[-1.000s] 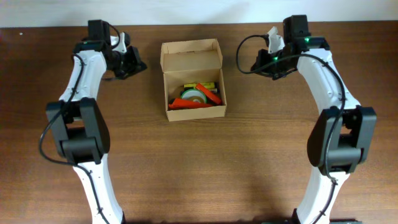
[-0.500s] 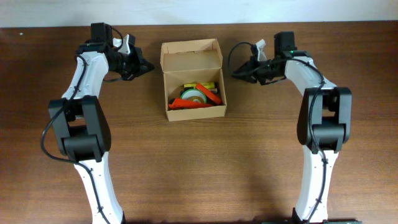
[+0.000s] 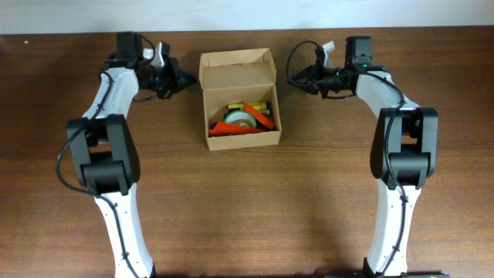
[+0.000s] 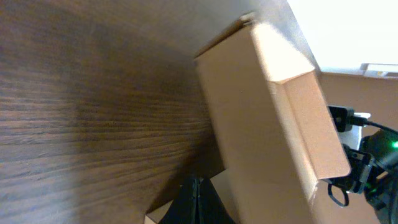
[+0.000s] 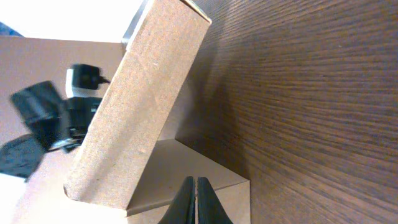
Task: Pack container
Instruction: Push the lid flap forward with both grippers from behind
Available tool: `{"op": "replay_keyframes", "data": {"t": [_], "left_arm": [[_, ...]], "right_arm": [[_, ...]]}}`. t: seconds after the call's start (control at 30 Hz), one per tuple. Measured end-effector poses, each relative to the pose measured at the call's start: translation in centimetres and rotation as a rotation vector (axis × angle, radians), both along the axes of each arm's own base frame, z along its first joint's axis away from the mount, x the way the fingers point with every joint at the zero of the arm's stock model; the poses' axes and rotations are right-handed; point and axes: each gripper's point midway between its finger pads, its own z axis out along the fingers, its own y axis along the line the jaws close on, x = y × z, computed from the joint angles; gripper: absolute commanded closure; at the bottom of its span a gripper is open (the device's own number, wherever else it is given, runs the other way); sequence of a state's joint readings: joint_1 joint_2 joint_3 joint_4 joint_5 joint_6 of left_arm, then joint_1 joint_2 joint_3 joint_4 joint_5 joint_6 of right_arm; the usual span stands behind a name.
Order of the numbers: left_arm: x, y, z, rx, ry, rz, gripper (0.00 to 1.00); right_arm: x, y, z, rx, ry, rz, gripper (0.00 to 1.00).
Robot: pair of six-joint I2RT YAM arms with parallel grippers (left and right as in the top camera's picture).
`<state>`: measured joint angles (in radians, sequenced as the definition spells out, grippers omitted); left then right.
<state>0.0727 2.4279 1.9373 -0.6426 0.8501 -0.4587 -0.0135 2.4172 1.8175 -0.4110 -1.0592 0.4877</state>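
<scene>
Container sits between our arms: left gripper pressed together, empty, just beside one side wall; right gripper likewise closed near the opposite wall. Its lid stands open on the desk, colourful items inside.

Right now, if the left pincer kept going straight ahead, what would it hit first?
Probably the small brown cardboard box, near its flap lid, just ahead of the left pincer.

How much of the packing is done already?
Colourful items already lie inside the container, including a green tape roll. Nothing is in hand: the left gripper and right gripper sit shut and empty beside its flap lid. Left, probably: closing that open lid.
</scene>
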Motion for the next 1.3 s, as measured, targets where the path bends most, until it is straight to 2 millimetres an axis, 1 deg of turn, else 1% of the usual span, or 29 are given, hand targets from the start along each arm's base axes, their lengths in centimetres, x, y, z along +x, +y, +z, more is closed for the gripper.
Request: {"op": "replay_keyframes", "data": {"t": [0.07,0.13,0.2,0.37,0.47,0.67,0.97,1.3], "left_arm": [[-0.3,-0.2,-1.3,-0.024,0.038,0.001,0.98],[-0.4,-0.4,-2.0,-0.046,0.059,0.002,0.98],[-0.3,-0.7,-2.2,-0.070,0.058,-0.001,0.98],[0.4,-1.1,-1.4,-0.115,0.022,-0.011,0.98],[0.6,-1.4,-0.8,-0.150,0.005,-0.020,0.99],[0.5,-1.7,-0.6,-0.172,0.011,-0.026,0.98],[0.6,-1.8,-0.4,-0.179,0.005,-0.028,0.98],[0.3,-3.3,-0.4,-0.183,0.013,-0.048,0.98]], "right_arm": [[0.0,0.0,0.0,0.004,0.006,-0.003,0.96],[0.1,0.0,0.1,0.006,0.005,-0.005,0.97],[0.1,0.0,-0.1,0.007,0.008,-0.006,0.96],[0.2,0.1,-1.0,0.019,0.035,-0.012,0.96],[0.2,0.3,-1.9,0.045,0.060,-0.012,0.97],[0.1,0.5,-3.2,0.081,0.101,-0.011,0.96],[0.5,1.2,-2.3,0.110,0.066,0.004,0.96],[0.3,3.7,-1.6,0.136,0.052,0.045,0.96]]}}
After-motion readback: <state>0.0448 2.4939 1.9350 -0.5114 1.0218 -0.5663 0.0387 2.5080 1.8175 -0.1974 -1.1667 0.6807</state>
